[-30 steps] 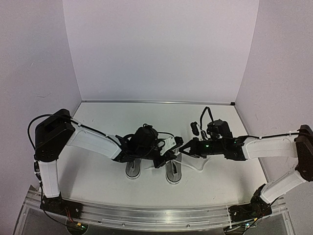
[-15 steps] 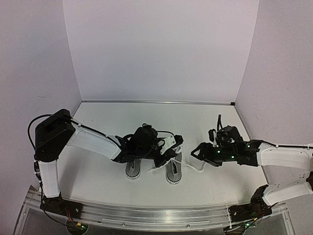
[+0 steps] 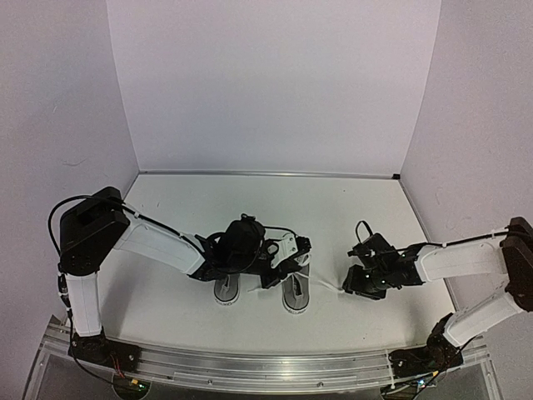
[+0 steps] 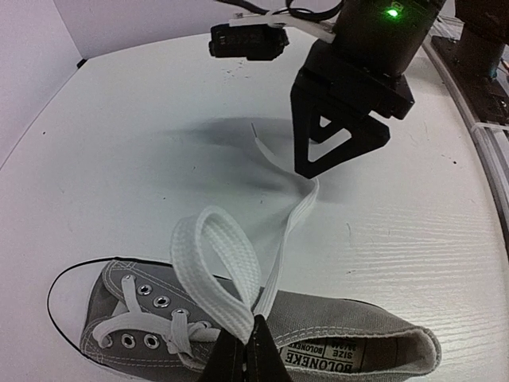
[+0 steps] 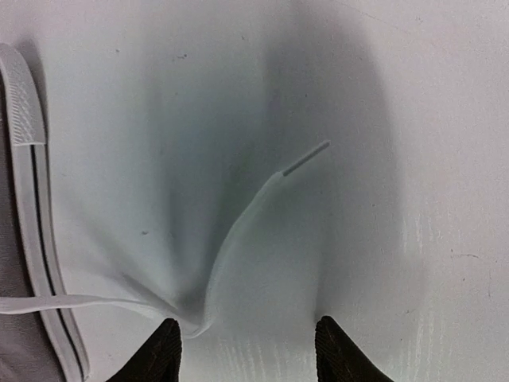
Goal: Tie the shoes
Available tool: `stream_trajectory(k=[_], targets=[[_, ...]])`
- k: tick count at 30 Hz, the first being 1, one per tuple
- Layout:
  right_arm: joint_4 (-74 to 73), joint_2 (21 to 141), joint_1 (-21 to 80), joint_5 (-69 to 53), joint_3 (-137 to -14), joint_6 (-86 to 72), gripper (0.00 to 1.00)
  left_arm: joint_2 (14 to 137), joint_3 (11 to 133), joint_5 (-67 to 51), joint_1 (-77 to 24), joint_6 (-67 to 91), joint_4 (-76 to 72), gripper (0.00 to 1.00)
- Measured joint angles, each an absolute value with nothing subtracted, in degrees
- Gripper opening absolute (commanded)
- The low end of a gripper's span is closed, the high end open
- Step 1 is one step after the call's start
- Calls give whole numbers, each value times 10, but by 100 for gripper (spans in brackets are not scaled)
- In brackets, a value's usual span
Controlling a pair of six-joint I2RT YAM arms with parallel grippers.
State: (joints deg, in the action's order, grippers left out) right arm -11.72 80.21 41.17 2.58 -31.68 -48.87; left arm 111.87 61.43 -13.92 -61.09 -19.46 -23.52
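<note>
Two grey sneakers with white laces stand side by side, the left shoe (image 3: 226,290) and the right shoe (image 3: 295,293). My left gripper (image 3: 283,265) is shut on the base of a white lace loop (image 4: 213,259) above the right shoe's (image 4: 358,322) opening; its fingertips (image 4: 238,354) pinch the loop. The lace's free tail (image 4: 296,215) runs across the table to my right gripper (image 3: 350,282). In the right wrist view that gripper (image 5: 250,354) is open, low over the table, with the tail (image 5: 238,239) lying between its fingers, close to the left one.
The shoe's white sole edge (image 5: 28,223) sits at the left of the right wrist view. White walls enclose the white table (image 3: 266,200) on three sides. A metal rail (image 3: 266,362) runs along the near edge.
My right gripper has drawn back to the right, away from the shoe and the left gripper, and dropped low over the lace tail. The left gripper still holds the loop.
</note>
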Motion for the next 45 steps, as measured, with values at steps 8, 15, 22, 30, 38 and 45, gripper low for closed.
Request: stream_trajectory(k=[8, 15, 22, 30, 38, 45], targets=[[-74, 865, 412, 39, -355, -472, 13, 1119, 615, -149, -615, -266, -211, 0], [-64, 893, 397, 29, -374, -455, 0, 1119, 615, -146, -626, -340, -176, 0], [-87, 855, 377, 10, -428, -407, 0, 1119, 626, -114, -639, -413, -139, 0], [-66, 869, 377, -83, -597, -327, 0, 1119, 630, -48, -667, -502, -121, 0], [-53, 999, 438, -191, -721, -298, 0, 1127, 630, 7, -688, -563, -119, 0], [-67, 1085, 480, -262, -798, -288, 23, 1138, 634, 38, -700, -588, -120, 0]])
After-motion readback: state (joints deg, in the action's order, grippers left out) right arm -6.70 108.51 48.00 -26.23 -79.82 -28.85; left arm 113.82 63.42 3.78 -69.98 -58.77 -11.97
